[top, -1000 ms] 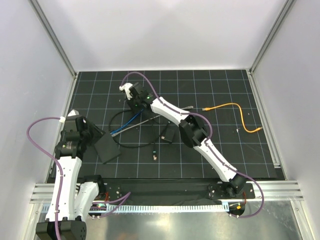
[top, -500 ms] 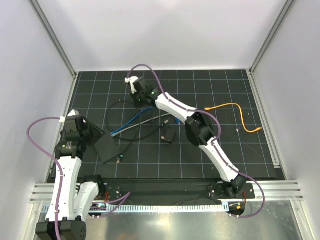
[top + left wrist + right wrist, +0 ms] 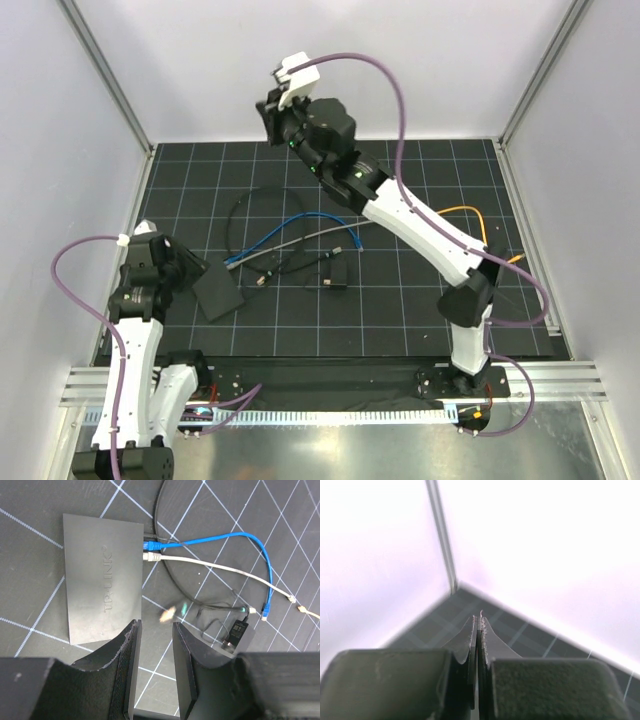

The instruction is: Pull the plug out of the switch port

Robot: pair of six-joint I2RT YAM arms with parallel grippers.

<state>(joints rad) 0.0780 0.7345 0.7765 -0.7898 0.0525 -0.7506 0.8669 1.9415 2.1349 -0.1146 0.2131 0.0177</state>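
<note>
Left end effector [image 3: 155, 642], fingers apart and empty, hovers over a corner of the switch [image 3: 100, 580], a flat matte-black box embossed TP-LINK lying at the left of the gridded tabletop [image 3: 400, 300]. A blue cable [image 3: 210, 538] and a white cable [image 3: 210, 567] enter one edge side by side; right end effector [image 3: 478, 622], fingers pressed together, hangs high near the back wall [image 3: 200, 70].

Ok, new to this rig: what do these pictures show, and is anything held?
A left arm and a right arm stand side by side. One picture looks down on both; the others come from a camera on each wrist. On the mat lie the switch, with a blue cable and a white cable plugged in, a loose plug beside it, a small black block and an orange cable. The left gripper hangs open at the switch's edge. The right gripper, raised high, is shut, nothing visible in it.
</note>
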